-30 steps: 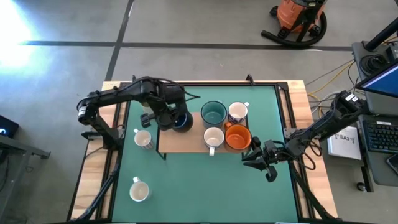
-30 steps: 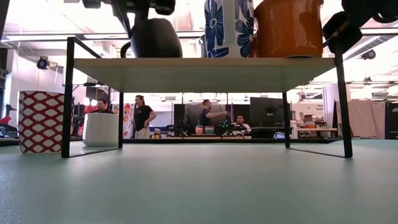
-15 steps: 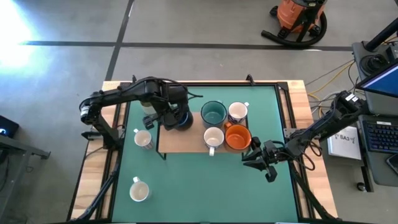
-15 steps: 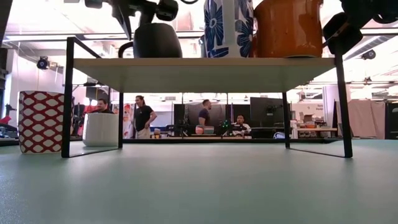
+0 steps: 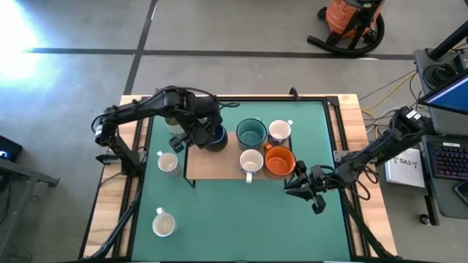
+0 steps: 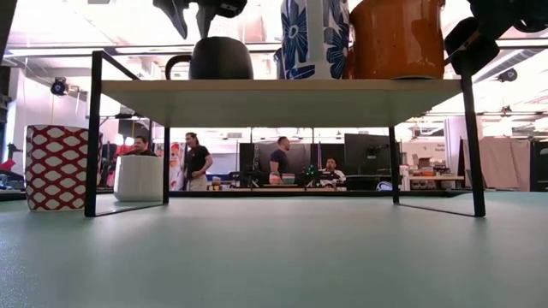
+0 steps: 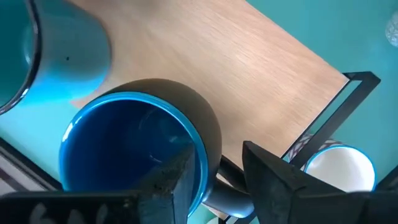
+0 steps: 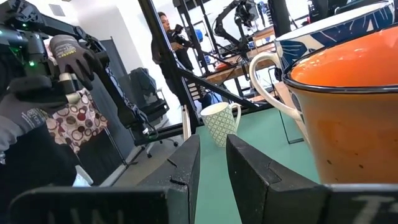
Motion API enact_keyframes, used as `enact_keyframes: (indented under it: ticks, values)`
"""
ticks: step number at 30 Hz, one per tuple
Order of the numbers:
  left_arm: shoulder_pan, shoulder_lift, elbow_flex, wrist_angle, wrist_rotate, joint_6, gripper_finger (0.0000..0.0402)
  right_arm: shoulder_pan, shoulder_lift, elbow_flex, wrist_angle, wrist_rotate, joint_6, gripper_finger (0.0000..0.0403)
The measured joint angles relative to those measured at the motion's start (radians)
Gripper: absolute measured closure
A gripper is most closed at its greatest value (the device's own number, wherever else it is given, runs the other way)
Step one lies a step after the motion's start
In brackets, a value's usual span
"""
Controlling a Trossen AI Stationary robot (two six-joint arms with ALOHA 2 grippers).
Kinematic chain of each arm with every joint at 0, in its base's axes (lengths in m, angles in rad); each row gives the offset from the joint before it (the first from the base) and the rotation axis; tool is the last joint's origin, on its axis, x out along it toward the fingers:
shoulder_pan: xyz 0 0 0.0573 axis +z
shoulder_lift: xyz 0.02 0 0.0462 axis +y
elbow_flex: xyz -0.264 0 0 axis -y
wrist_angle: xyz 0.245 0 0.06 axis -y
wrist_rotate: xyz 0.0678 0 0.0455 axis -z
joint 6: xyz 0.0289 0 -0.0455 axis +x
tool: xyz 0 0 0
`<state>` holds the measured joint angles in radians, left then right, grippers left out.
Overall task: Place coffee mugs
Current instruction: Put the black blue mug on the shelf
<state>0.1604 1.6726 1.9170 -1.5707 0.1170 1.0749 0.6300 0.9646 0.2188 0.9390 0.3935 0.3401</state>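
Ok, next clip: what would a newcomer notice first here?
Probably the wooden shelf mid-table, crowded with mugs: the orange mug and teal mug stand out. At its left end the left gripper hangs with fingers apart over the navy mug. The right gripper waits beside the shelf's right end.

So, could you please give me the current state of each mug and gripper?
navy mug: upright on the shelf, released
teal mug: upright on shelf
orange mug: upright on shelf
two white mugs: upright on the table
left gripper: open above navy mug's rim
right gripper: empty, beside orange mug
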Motion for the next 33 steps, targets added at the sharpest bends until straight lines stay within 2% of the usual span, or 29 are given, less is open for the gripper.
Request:
enact_keyframes:
  ticks: [7,16,21,27,33]
  values:
    - [0.000,0.001,0.014,0.007,-0.002,-0.039,0.0281,0.000,0.000,0.000,0.000,0.000,0.000,0.0335]
    - [0.000,0.051,0.017,0.043,-0.003,-0.275,0.0281,0.000,0.000,0.000,0.000,0.000,0.000,0.0335]
    - [0.000,0.067,0.018,0.042,-0.004,-0.356,0.0284,0.000,0.000,0.000,-0.007,0.000,0.000,0.0335]
    - [0.000,0.068,0.018,0.043,-0.049,-0.431,0.0321,0.000,0.000,0.000,-0.010,0.000,0.000,0.0335]
    - [0.000,0.068,0.018,0.041,-0.048,-0.419,0.0378,0.000,0.000,0.000,-0.010,0.000,0.000,0.0335]
